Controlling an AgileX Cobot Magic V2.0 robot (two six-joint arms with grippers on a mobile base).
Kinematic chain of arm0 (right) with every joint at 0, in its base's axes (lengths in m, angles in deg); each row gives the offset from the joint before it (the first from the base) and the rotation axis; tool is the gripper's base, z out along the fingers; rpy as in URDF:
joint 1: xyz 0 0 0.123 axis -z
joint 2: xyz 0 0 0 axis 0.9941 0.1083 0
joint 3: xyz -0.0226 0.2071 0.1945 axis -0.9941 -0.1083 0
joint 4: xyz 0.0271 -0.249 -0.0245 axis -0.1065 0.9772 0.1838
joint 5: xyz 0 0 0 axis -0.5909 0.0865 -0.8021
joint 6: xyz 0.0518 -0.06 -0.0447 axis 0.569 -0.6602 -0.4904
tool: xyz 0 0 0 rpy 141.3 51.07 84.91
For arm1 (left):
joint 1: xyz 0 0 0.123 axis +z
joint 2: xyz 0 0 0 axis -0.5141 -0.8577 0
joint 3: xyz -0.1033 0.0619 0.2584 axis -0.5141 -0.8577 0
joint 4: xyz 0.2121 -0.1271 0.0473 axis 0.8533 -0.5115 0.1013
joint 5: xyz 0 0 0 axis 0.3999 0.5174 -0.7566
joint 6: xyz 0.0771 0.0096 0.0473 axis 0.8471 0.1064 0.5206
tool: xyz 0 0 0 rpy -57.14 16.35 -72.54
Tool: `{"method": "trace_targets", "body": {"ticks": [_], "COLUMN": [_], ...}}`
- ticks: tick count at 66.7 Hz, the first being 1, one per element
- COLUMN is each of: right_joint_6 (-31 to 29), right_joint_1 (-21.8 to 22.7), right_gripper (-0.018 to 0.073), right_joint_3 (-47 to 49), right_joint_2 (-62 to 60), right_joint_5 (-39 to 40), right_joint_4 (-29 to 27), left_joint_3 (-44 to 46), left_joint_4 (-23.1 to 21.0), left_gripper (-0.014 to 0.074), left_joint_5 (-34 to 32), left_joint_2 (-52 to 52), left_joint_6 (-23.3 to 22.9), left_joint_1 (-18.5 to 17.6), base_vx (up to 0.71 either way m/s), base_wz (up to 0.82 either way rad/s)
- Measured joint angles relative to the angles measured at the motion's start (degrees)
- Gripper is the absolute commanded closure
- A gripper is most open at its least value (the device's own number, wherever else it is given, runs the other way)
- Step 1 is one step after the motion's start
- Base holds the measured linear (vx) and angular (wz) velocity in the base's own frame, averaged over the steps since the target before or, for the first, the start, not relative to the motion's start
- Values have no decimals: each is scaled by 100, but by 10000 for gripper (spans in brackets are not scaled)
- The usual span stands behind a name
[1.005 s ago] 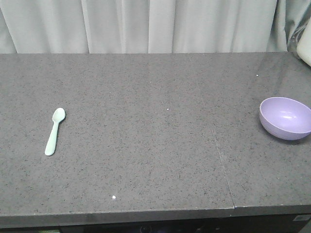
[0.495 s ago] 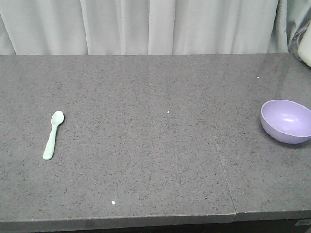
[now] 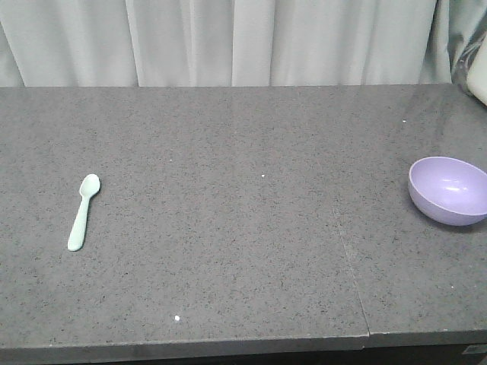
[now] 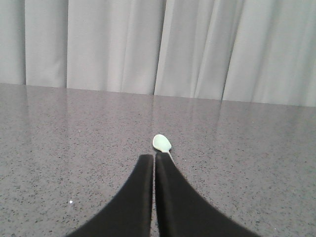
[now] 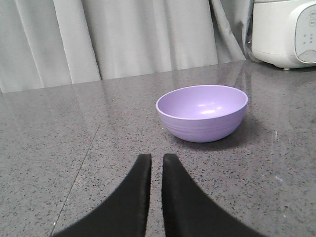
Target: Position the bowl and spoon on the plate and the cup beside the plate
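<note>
Spoon (image 3: 84,211) well apart from bowl (image 3: 449,190)

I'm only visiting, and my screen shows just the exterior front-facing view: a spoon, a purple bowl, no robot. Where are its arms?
Observer: The left wrist view shows the left tool, jaws shut, with the spoon head just beyond its tips.
Visitor: And the other arm?
Observer: The right tool faces the bowl, jaws nearly together, short of touching it.
Visitor: What's that white thing at my right edge?
Observer: A white appliance with buttons, standing behind the bowl.
</note>
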Motion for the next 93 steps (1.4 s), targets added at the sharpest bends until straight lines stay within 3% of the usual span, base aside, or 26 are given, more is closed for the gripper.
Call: {"method": "trace_targets", "body": {"ticks": [93], "right_joint_6": [0], "right_joint_1": [0], "right_gripper": [489], "right_joint_3": [0], "right_joint_2": [0], "right_joint_5": [0], "right_joint_4": [0], "left_joint_3": [0], "left_joint_4": [0], "left_gripper": [602], "left_joint_5": [0], "left_joint_2": [0], "left_joint_6": [0], "left_joint_1": [0], "base_vx": [0], "base_wz": [0]}}
